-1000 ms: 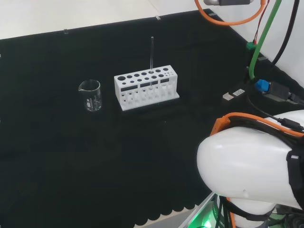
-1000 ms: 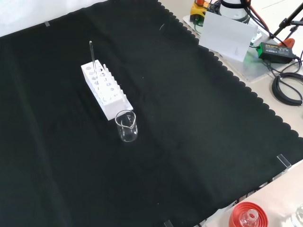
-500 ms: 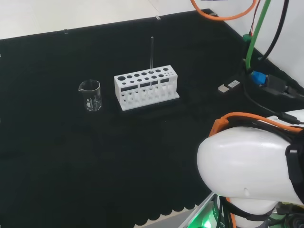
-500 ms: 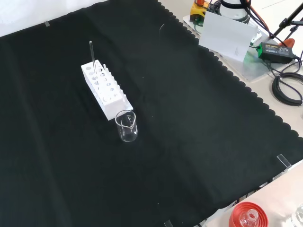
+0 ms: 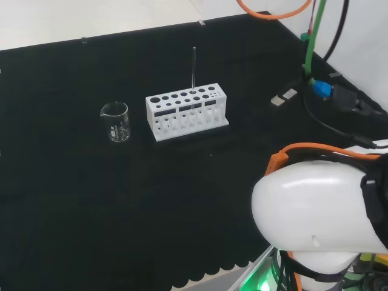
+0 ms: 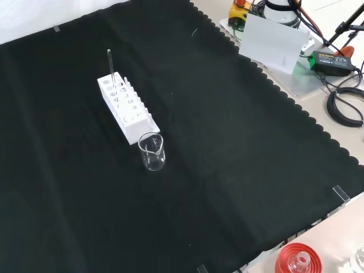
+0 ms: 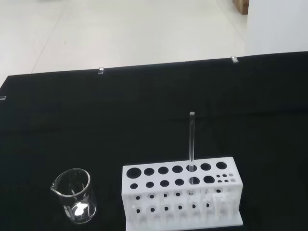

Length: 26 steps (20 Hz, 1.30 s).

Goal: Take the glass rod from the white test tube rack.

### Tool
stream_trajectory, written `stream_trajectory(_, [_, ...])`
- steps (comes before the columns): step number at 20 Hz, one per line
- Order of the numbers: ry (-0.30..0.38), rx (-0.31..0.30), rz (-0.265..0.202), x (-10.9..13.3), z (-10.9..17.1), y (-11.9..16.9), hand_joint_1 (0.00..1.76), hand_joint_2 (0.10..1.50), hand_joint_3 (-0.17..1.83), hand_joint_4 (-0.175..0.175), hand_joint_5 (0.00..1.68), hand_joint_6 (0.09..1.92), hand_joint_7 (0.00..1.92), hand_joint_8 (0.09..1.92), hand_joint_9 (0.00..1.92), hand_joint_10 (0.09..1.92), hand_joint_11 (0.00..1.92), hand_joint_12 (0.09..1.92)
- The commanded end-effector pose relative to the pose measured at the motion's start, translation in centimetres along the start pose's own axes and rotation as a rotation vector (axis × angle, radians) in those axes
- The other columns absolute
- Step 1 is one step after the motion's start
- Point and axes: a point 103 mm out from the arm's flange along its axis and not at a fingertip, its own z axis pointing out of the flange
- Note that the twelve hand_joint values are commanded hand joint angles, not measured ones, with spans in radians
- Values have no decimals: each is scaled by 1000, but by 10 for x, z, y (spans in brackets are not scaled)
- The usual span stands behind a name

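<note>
The glass rod (image 5: 193, 76) stands upright in a back-row hole of the white rack (image 5: 187, 113) on the black tabletop (image 5: 91, 194), its long axis vertical, thin, clear and smooth. A small clear beaker (image 5: 115, 121) sits just beside the rack. The state of the fingers cannot be told.

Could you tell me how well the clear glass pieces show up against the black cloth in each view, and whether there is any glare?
Head view: the glass rod is a thin pale line, faint against the cloth; the beaker shows by bright rim highlights. Front view: the rod is barely visible. Wrist view: the rod reads clearly above the white test tube rack, and a bright glare spot sits in the beaker's base.
</note>
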Motion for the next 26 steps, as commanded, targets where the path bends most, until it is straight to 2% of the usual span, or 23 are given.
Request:
stream_trajectory(1, [1, 10, -25, 9, 12, 42, 543, 883, 347, -12, 206, 87, 59, 751, 159, 927, 25, 1528])
stream_trajectory(8, [3, 43, -49, 12, 30, 72, 547, 883, 355, -14, 208, 87, 61, 758, 170, 927, 44, 1527])
stream_trajectory(12, [-19, 62, -63, 14, 43, 86, 563, 881, 364, -15, 210, 87, 65, 766, 200, 935, 97, 1513])
stream_trajectory(21, [-14, 83, -119, 14, 77, 111, 656, 929, 437, -28, 266, 87, 137, 792, 344, 940, 265, 1449])
stream_trajectory(26, [-25, 91, -132, 14, 91, 124, 688, 892, 474, -35, 278, 87, 176, 800, 414, 927, 325, 1423])
